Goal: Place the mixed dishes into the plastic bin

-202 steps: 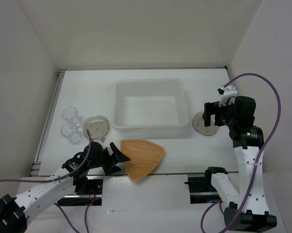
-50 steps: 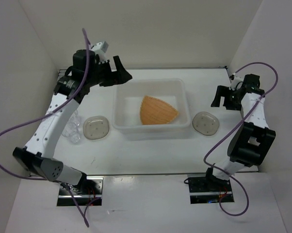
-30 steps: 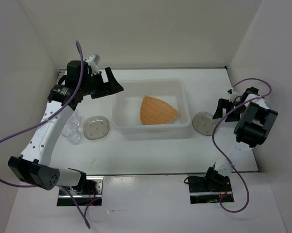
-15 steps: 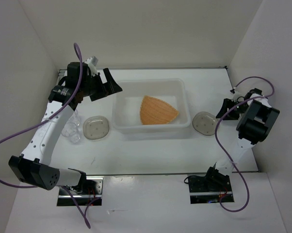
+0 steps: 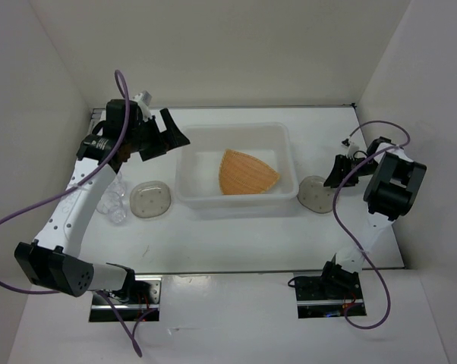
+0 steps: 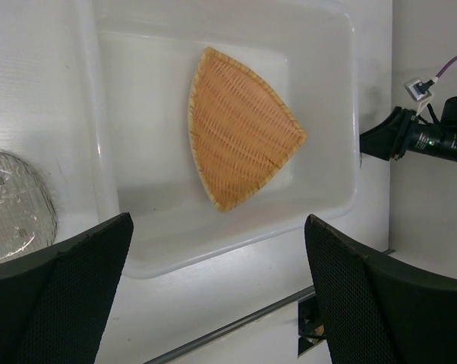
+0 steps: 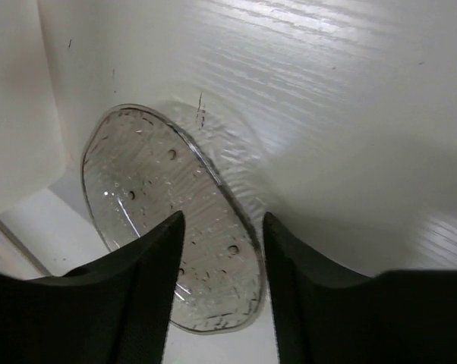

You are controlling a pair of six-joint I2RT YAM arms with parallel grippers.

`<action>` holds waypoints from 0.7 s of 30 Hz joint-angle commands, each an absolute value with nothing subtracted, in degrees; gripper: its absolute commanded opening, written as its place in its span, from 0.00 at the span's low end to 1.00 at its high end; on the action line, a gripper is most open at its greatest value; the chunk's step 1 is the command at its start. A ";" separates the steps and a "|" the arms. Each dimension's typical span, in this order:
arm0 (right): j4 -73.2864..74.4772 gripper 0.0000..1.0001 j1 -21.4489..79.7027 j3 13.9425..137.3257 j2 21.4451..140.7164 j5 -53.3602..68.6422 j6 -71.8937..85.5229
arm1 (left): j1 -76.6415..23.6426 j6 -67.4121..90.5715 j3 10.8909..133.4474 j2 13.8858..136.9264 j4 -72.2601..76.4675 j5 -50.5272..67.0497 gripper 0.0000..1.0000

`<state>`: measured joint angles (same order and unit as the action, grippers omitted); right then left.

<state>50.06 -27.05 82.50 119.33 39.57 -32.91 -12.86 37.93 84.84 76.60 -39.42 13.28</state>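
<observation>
- Pale-grey translucent dish (image 5: 312, 195): flat on the table (image 5: 236, 243), just beside the plastic bin (image 5: 234, 199) at its near-right corner, towards the table's right edge. Whether it touches the bin wall, cannot tell.
- From above the dish reads near-round, so no long axis to line up on. The wrist view shows it (image 7: 145, 189) as a foreshortened oval.
- Right gripper (image 5: 336, 173): low at the dish's outer side, coming in from the right edge of the table. It is much the nearer arm.
- Key relation: in the wrist view the dish's outer rim runs up between the two fingers (image 7: 137, 303), one over the dish and one outside it. The dish lies inward of the gripper (image 7: 221, 227), towards the bin.
- Right fingers parted, with the gap wider than the thin rim. No pinch shows yet.
- Judgement: the step is the rim grasp. Next comes a lift over the bin's right wall, a short carry towards the table's centre.
- Risk: the thin, slick rim may slip or tip the dish.
- Tan-orange woven plate (image 5: 247, 173): already lying inside the bin.
- Left gripper (image 5: 166, 135): raised over the bin's far-left corner, fingers wide apart, holding nothing.
- Second grey dish (image 5: 151, 199) and clear cups (image 5: 111, 203): on the table left of the bin, not yet binned.
</observation>
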 commanded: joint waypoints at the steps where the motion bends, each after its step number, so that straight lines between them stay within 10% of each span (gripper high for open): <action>1: 53.61 0.50 -26.02 79.19 125.94 35.51 -35.16 | -12.22 38.67 83.76 74.79 -38.76 12.66 1.00; 8: 52.56 0.00 -26.02 79.19 127.00 33.58 -34.01 | -11.16 39.73 82.18 73.04 -38.76 12.66 1.00; 21: 52.47 0.00 -29.09 90.51 98.72 27.16 -28.13 | -11.16 40.25 79.89 71.46 -37.10 13.18 1.00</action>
<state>54.06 -28.56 84.42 107.22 30.63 -29.26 -11.53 39.46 80.25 73.01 -39.07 12.82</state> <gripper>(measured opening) 0.008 1.000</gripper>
